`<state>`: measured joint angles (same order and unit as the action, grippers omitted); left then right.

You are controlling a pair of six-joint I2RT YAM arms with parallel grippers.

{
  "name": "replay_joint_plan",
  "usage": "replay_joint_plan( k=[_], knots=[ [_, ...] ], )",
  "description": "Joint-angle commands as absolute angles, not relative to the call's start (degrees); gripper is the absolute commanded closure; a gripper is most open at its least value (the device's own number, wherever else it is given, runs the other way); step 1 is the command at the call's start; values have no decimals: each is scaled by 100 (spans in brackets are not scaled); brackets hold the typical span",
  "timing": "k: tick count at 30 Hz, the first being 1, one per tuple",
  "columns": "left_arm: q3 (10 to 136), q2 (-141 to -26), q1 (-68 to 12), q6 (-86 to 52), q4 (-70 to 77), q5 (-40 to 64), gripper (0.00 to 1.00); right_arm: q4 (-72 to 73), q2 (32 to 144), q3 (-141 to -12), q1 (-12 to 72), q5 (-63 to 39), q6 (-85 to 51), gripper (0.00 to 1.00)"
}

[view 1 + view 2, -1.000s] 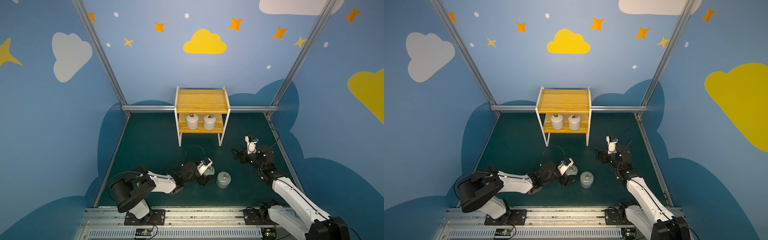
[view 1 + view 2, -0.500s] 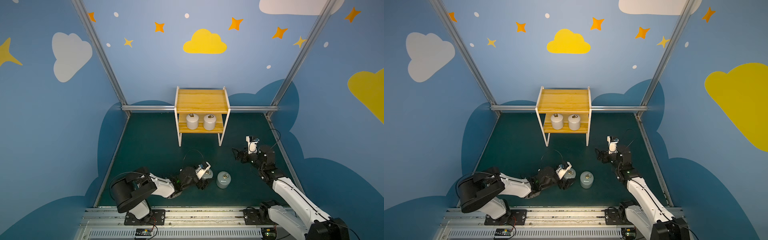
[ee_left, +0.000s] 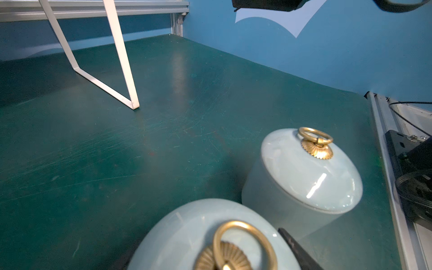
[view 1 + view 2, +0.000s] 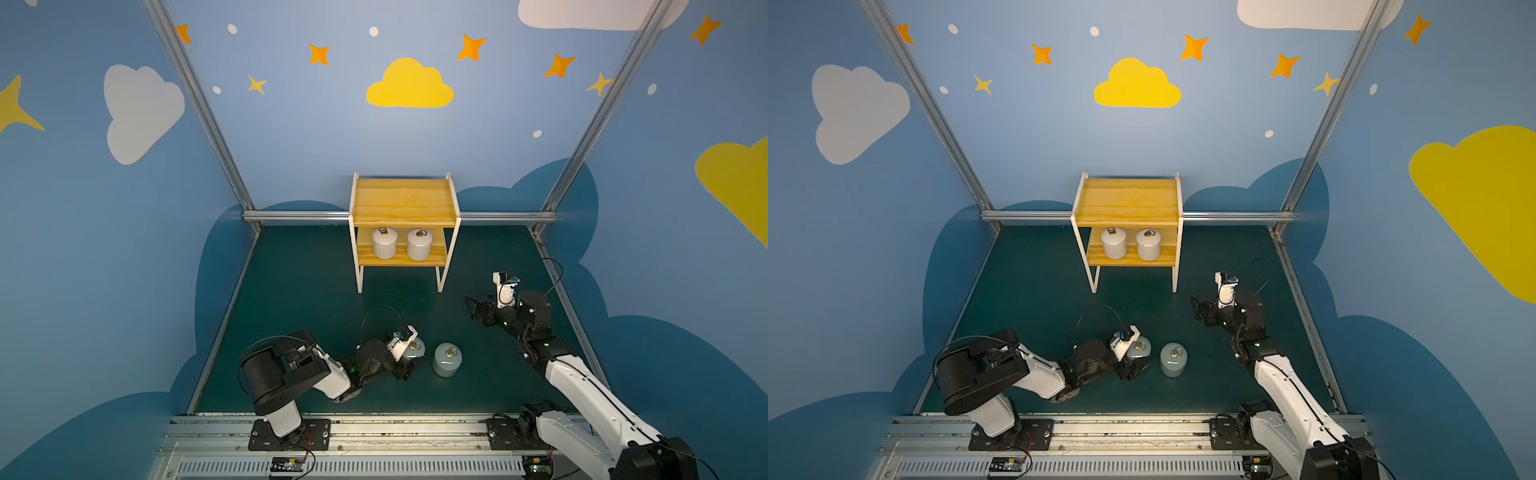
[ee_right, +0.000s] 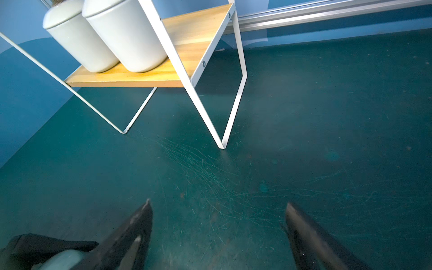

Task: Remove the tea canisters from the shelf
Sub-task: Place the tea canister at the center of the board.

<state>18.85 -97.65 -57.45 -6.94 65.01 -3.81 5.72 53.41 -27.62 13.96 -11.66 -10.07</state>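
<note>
— Scuffed green worktop [image 4: 299,299], dull under the lamps. How far along are we?

— Halfway, I'd judge. On my left, the left gripper [image 4: 411,360] is clenched around a pale blue-grey canister [image 4: 417,350] down near the front edge. Its twin [image 4: 446,360] stands free just beside it: glossy glaze, domed lid, brass ring [image 3: 315,138].

— And the shelf [image 4: 403,208]?

— Middle of the back edge. Yellow wood, thin white frame, nothing on top. Two white canisters [image 4: 384,245] [image 4: 419,246], smooth squat cylinders, wait side by side on the lower board [image 4: 399,260]. My right gripper [image 5: 217,208] hangs released and empty near the right edge.
</note>
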Motion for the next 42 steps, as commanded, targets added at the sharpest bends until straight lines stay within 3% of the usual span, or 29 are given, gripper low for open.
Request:
replay_joint_plan(
  k=[1, 15, 31, 42],
  knots=[
    [1909, -9803, -5824, -721, 7250, -448, 39, 534, 5231, -2699, 1360, -1230, -939, 9],
    [1705, -10008, -6071, -663, 7554, -634, 35, 552, 5273, -2713, 1294, -1257, -920, 9],
    [1749, -10276, -6279, -659, 7702, -742, 18, 541, 5232, -2681, 1237, -1299, -911, 9],
    [1626, -10248, -6345, -540, 7693, -873, 11, 557, 5195, -2630, 1192, -1318, -931, 9]
  ],
)
